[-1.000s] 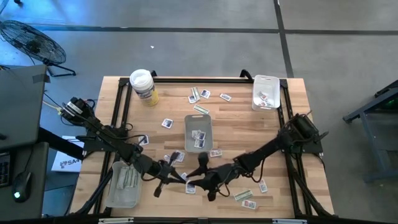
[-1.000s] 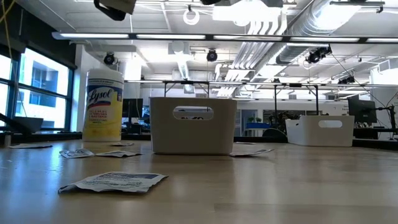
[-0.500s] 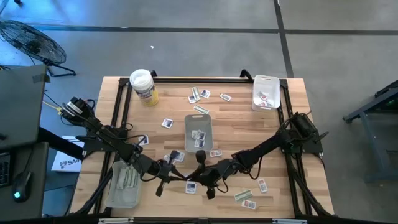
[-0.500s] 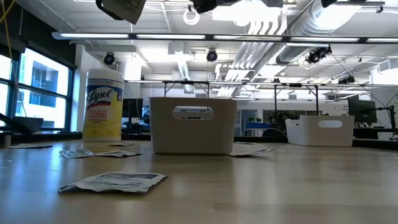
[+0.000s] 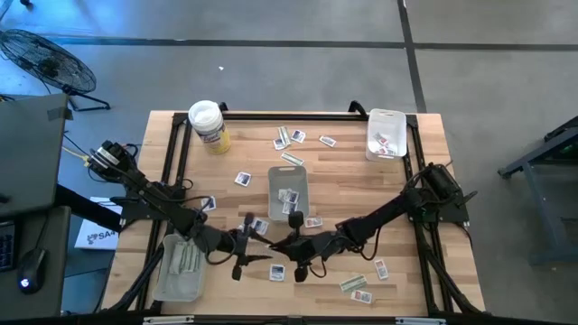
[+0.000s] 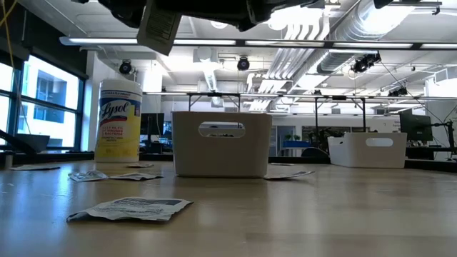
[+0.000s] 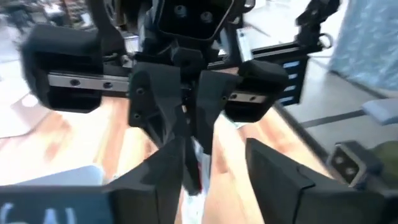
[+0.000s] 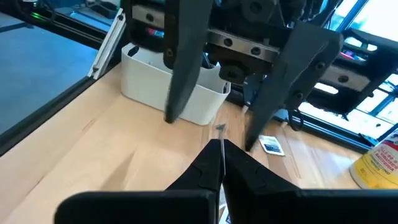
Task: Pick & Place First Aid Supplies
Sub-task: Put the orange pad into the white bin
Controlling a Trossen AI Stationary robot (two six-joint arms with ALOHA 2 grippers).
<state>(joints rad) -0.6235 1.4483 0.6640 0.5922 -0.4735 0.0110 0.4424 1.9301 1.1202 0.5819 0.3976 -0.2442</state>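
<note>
One small pale packet (image 6: 158,27) of the first aid supplies hangs in the air above the table's near middle. My right gripper (image 5: 278,246) is shut on it and comes in from the right. My left gripper (image 5: 256,246) faces it from the left, and its open fingers (image 8: 183,62) stand on either side of the right fingertips without touching. More packets (image 5: 289,135) lie flat on the wood, and others lie in the trays. My right gripper pinches the packet between its two fingers, and the packet shows edge-on (image 8: 221,142) at their ends. The fingers lie nearly level and point toward the table's left. The packet is lifted clear and hangs below the fingers (image 6: 158,39).
A clear tray (image 5: 287,173) with packets stands just beyond the grippers. A second tray (image 5: 181,271) stands at the near left and a third (image 5: 386,117) at the far right. A white-lidded tub (image 5: 207,125) stands far left. Loose packets (image 5: 357,287) lie at the near right.
My right gripper has edged toward the table's far side and shut on the packet. My left gripper has opened and let it go. Both wrists have rolled a little, and the packet now hangs lower in the low view.
</note>
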